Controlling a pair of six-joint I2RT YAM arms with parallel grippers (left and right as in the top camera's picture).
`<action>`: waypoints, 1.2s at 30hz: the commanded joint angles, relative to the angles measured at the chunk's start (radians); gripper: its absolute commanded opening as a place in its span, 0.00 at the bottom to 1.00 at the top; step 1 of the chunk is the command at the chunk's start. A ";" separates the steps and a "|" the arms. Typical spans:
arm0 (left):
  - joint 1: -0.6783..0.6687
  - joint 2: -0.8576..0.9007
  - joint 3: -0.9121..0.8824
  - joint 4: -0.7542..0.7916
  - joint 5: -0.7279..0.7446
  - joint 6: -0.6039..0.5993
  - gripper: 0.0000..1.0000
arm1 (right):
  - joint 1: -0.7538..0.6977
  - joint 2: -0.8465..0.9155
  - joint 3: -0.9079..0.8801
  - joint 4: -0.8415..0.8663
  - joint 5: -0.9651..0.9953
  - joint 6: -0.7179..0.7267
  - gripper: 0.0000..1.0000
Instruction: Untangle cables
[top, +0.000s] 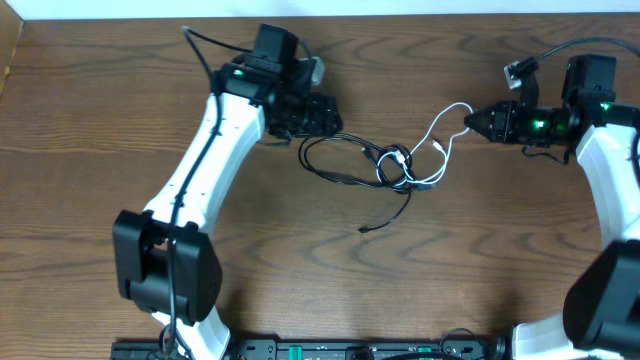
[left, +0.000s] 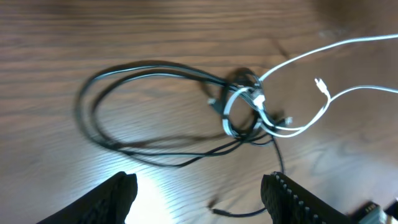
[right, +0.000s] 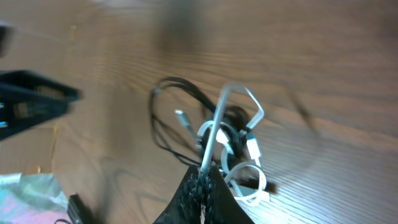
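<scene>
The black cable (top: 330, 160) lies in loops on the table, knotted with the white cable (top: 432, 135) at a small tangle (top: 395, 165). In the left wrist view the black loops (left: 124, 112) spread left of the tangle (left: 245, 106) and the white cable (left: 323, 53) runs off right. My left gripper (top: 325, 115) is open and empty, its fingertips (left: 199, 193) well above the black loops. My right gripper (top: 472, 122) is shut on the white cable (right: 214, 134) and holds it slack from the tangle (right: 233, 124).
The wood table (top: 300, 260) spreads around the cables. A loose black plug end (top: 365, 229) lies below the tangle. The white backdrop edge (top: 400, 8) runs along the far side. My left gripper (right: 31, 99) shows at the left of the right wrist view.
</scene>
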 joint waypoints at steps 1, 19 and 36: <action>-0.016 0.040 0.006 0.034 0.106 0.016 0.69 | 0.019 -0.091 0.057 0.004 -0.063 0.028 0.01; -0.018 0.101 0.006 0.092 0.163 0.011 0.64 | 0.112 -0.256 0.120 0.068 0.154 0.468 0.01; -0.089 0.147 0.005 0.367 0.386 0.100 0.65 | 0.190 -0.256 0.120 0.050 0.154 0.432 0.01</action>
